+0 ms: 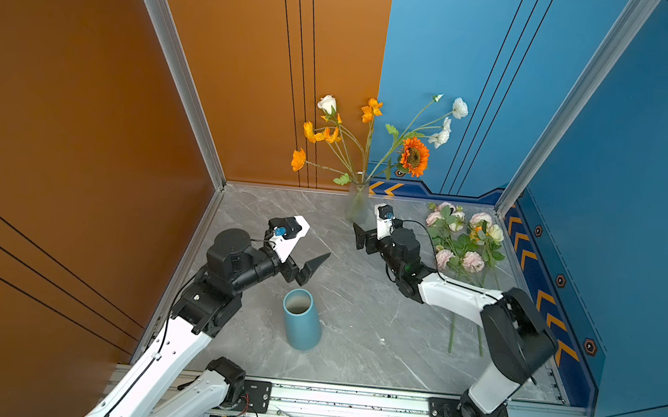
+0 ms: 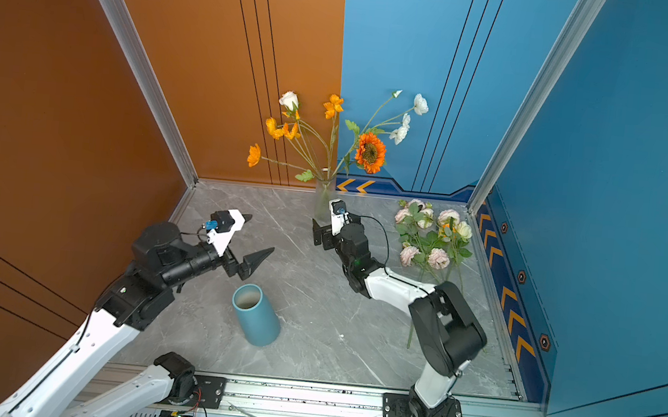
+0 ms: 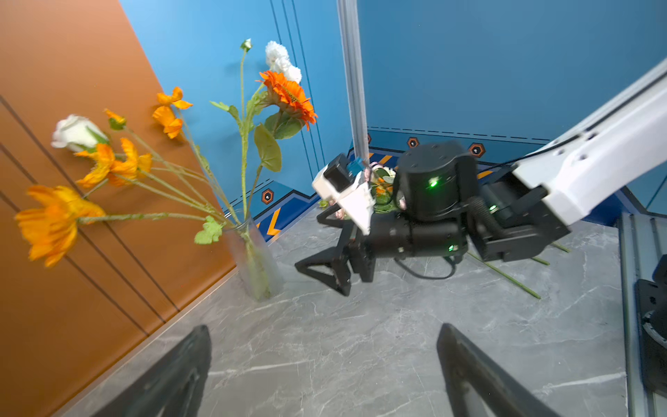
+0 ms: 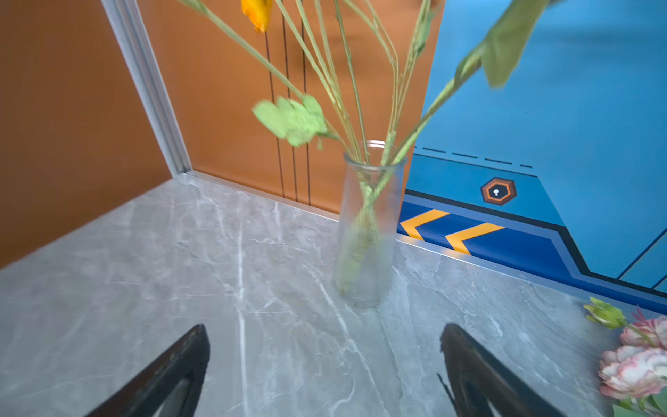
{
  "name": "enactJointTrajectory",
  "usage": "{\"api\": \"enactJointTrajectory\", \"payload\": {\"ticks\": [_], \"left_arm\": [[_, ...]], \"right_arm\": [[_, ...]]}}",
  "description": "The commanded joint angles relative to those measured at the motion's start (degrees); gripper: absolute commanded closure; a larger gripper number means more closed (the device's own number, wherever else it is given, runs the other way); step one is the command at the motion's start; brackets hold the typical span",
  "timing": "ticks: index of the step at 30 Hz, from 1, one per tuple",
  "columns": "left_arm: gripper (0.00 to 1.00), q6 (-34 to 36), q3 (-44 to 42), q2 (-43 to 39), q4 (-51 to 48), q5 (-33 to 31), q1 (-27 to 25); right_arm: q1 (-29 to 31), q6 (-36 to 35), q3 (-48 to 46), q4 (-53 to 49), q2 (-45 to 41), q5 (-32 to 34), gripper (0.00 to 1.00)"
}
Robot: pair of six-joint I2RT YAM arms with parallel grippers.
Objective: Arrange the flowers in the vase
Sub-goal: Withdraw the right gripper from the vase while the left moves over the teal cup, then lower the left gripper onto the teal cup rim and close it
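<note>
A clear glass vase (image 1: 357,203) (image 2: 323,202) stands at the back of the marble table (image 1: 352,345). It holds orange and white flowers and an orange sunflower (image 1: 413,156) (image 3: 288,95). Several pink and cream flowers (image 1: 463,238) (image 2: 432,235) (image 4: 635,368) lie flat at the back right, stems toward the front. My right gripper (image 1: 359,237) (image 3: 308,242) (image 4: 325,326) is open just in front of the glass vase (image 4: 368,231), with nothing between its jaws. My left gripper (image 2: 256,235) (image 3: 325,328) hovers open and empty at mid left.
An empty blue vase (image 1: 300,319) (image 2: 255,314) stands upright near the front, just below the left gripper. The right arm's forearm (image 1: 457,296) crosses over the lying stems. Orange and blue walls close the back and sides; an aluminium rail (image 1: 347,403) runs along the front.
</note>
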Motion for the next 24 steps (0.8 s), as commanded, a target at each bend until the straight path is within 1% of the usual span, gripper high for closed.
{"api": "enactJointTrajectory", "payload": {"ticks": [1, 2, 4, 6, 7, 9, 12, 14, 15, 18, 19, 22, 24], "left_arm": [[0.01, -10.05, -1.24, -7.06, -11.31, -9.19, -0.87], [0.02, -12.25, -0.58, -8.30, -15.72, -8.98, -0.87], [0.02, -16.53, 2.72, -8.02, -25.21, -7.83, -0.91], [0.02, -20.10, 6.83, -6.41, -34.01, -6.63, -1.02], [0.02, -21.44, 8.97, -5.91, -37.43, -4.29, -0.96], [0.02, -23.44, 9.85, -5.53, -41.68, 0.86, -1.22], [0.02, -27.01, 8.41, -5.36, -45.27, 1.72, -2.12], [0.02, -29.73, 7.77, -4.86, -46.33, -1.35, -3.32], [0.02, -30.71, 6.01, -4.77, -46.47, -2.81, -4.07], [0.02, -34.44, 5.19, -3.99, -46.75, -9.52, -6.97], [0.00, -35.45, 5.43, -3.44, -47.15, -12.33, -7.97], [0.11, -37.41, 6.99, -0.86, -50.29, -19.84, -10.16], [0.15, -37.92, 9.41, 0.96, -51.74, -22.47, -11.09]], "right_arm": [[1.70, 5.97, -2.33, -20.52, -9.21, 1.77, 0.00], [3.86, 7.37, -2.78, -24.70, -11.33, 0.28, 0.00], [5.95, 8.81, -2.84, -32.23, -14.30, -2.75, 0.00], [8.43, 9.49, -2.04, -40.54, -16.24, -2.48, 0.00], [10.04, 9.79, -1.80, -44.19, -17.27, -1.85, 0.00], [13.33, 10.67, -3.43, -46.95, -20.39, 0.46, 0.00], [18.02, 14.35, -8.17, -46.78, -26.34, 2.64, 0.00], [20.33, 17.41, -10.92, -46.97, -30.51, 2.66, 0.00], [21.31, 18.46, -11.79, -47.31, -32.12, 2.88, 0.00], [24.32, 20.98, -13.92, -50.25, -36.43, 4.36, 0.00], [25.33, 21.43, -14.56, -51.38, -37.59, 5.32, 0.00], [26.56, 22.50, -16.37, -53.45, -40.24, 6.61, 0.00], [26.53, 22.81, -17.51, -53.54, -41.77, 7.08, 0.00]]}}
